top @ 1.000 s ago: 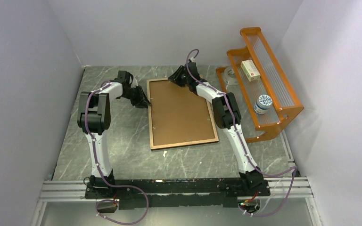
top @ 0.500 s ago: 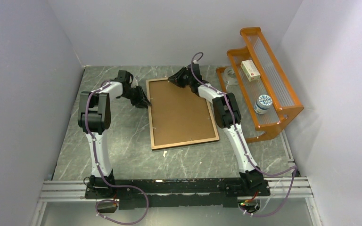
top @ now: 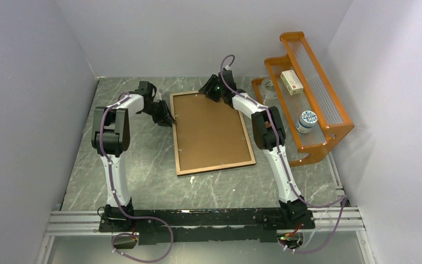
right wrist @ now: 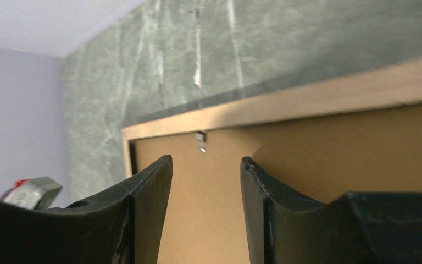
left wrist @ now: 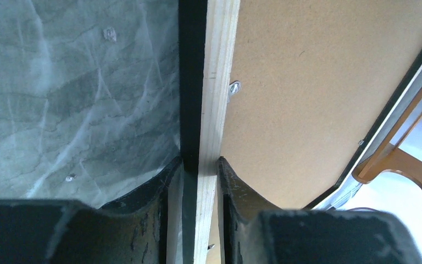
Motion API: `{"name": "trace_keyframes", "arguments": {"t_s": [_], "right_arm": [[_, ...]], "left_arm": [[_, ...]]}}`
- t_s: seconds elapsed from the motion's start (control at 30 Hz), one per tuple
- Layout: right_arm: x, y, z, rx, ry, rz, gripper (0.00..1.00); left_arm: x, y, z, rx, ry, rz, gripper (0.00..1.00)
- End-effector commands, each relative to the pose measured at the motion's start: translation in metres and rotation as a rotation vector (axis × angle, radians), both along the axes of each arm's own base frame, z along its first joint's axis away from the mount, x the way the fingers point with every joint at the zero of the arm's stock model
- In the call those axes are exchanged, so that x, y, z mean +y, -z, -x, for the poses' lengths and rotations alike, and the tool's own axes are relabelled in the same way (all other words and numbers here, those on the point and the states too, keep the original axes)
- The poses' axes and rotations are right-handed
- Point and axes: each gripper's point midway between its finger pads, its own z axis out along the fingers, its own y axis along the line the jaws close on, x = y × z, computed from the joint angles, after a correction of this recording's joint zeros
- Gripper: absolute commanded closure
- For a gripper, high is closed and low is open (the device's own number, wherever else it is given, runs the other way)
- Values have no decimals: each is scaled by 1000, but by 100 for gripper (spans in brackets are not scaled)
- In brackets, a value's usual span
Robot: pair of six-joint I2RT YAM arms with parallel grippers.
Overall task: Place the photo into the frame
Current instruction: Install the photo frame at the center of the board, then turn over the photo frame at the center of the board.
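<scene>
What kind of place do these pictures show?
Probably a robot test booth: plain white walls enclose a marbled table, the left arm and right arm are mounted on a metal rail.

Left arm [top: 115, 176], right arm [top: 283, 170]: white links, black joint housings. Purple cables [top: 324, 205] ran along each, looping at 6 o'clock. Right gripper [right wrist: 206, 160] fingers were matte black.

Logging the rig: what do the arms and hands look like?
The left arm and right arm match: white links, black joint housings, a purple cable along each. Left hand and right hand have black tapered fingers. A green light glows on the right wrist.
</scene>
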Motion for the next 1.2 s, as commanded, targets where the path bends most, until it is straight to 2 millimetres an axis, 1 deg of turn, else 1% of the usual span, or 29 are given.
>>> {"name": "trace_keyframes", "arguments": {"t_s": [0.0, 0.1, 0.13, 0.2, 0.27, 0.33, 0.37, 0.4, 0.43, 0.47, 0.6, 0.67, 0.73, 0.77, 0.87, 1.0, 1.17], "right_arm": [[-47, -55, 13, -67, 38, 231, 47], [-65, -69, 33, -47, 56, 313, 46], [-72, -70, 42, -25, 63, 345, 46], [-78, -75, 59, -9, 58, 393, 46], [-76, -81, 77, -4, 42, 433, 45], [-64, -87, 98, -6, 5, 468, 44], [-56, -87, 108, -1, -14, 487, 44], [-47, -87, 117, -1, -34, 504, 43], [-35, -86, 128, -3, -61, 525, 42], [-21, -86, 139, -7, -86, 544, 41], [35, -79, 178, -11, -192, 591, 36], [56, -70, 199, 5, -246, 630, 35], [73, -62, 214, -3, -288, 676, 33], [79, -58, 220, -4, -303, 698, 33], [95, -44, 235, 4, -352, 737, 33], [104, -28, 246, 17, -390, 798, 35], [111, -4, 260, 43, -442, 848, 41]], "left_arm": [[17, -5, 21, 58, 5, -86, 67], [22, -24, 18, 5, -21, -68, 64], [24, -31, 18, -12, -31, -65, 62], [31, -42, 19, -44, -54, -58, 59], [36, -52, 23, -68, -75, -49, 54], [42, -61, 29, -88, -97, -39, 51], [45, -66, 32, -99, -107, -38, 51], [48, -67, 38, -94, -122, -40, 50], [49, -70, 43, -101, -132, -43, 49], [58, -77, 45, -116, -159, -44, 49], [76, -83, 64, -109, -241, -54, 46], [84, -82, 72, -98, -292, -64, 42], [91, -80, 81, -86, -341, -67, 30], [93, -78, 84, -81, -360, -63, 26], [98, -73, 95, -60, -399, -64, 22], [104, -62, 109, -8, -437, -81, 23], [108, -50, 123, 44, -471, -65, 25]]}}
